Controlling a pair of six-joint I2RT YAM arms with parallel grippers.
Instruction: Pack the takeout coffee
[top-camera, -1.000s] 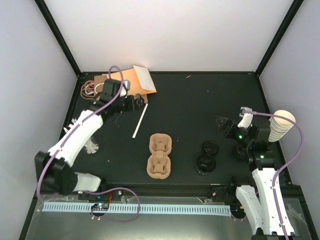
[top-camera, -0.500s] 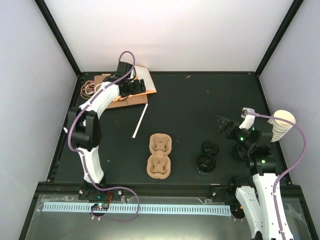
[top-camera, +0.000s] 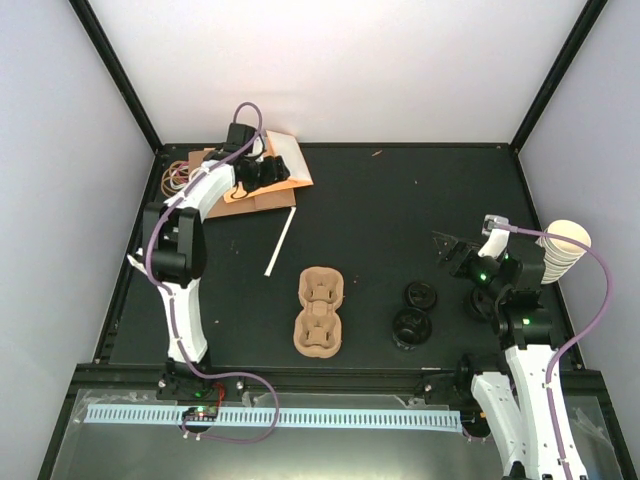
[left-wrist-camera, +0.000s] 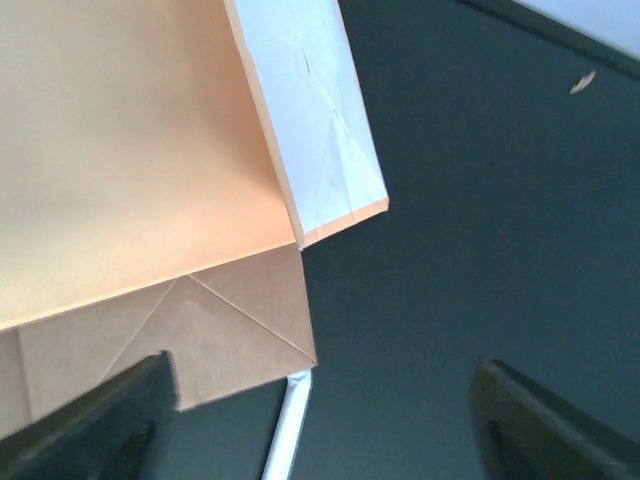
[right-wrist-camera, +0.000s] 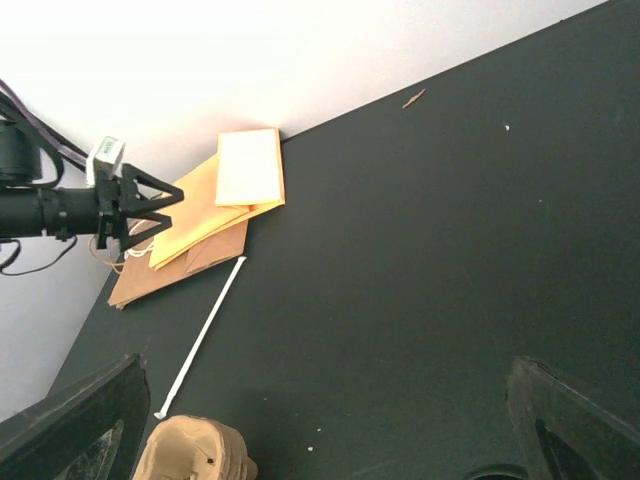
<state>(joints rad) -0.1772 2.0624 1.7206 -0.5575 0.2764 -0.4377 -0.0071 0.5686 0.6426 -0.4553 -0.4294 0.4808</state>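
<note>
Loose black takeout coffee cup lids (top-camera: 420, 295) (top-camera: 410, 327) lie right of the brown pulp tray (top-camera: 320, 312). My right gripper (top-camera: 447, 250) hangs open just behind and to the right of them, holding nothing. In its wrist view the gripper (right-wrist-camera: 330, 440) looks across bare table, with the tray's edge (right-wrist-camera: 190, 450) at the lower left and a lid's rim (right-wrist-camera: 490, 472) at the bottom. My left gripper (top-camera: 268, 172) is far off at the back left, open over flat paper bags. Between its fingers (left-wrist-camera: 100, 430) lie a brown bag corner (left-wrist-camera: 230, 340) and a straw end (left-wrist-camera: 285, 430).
Orange (left-wrist-camera: 130, 150), white (left-wrist-camera: 310, 110) and brown paper bags lie stacked at the back left. Rubber bands (top-camera: 178, 178) sit beside them. A wrapped straw (top-camera: 280, 240) lies between bags and tray. A stack of cream lidless cups (top-camera: 560, 250) stands at the right edge.
My left arm has reached farther back, lowering its gripper over the paper bags. The right arm has barely shifted. Cups and tray have not moved.
</note>
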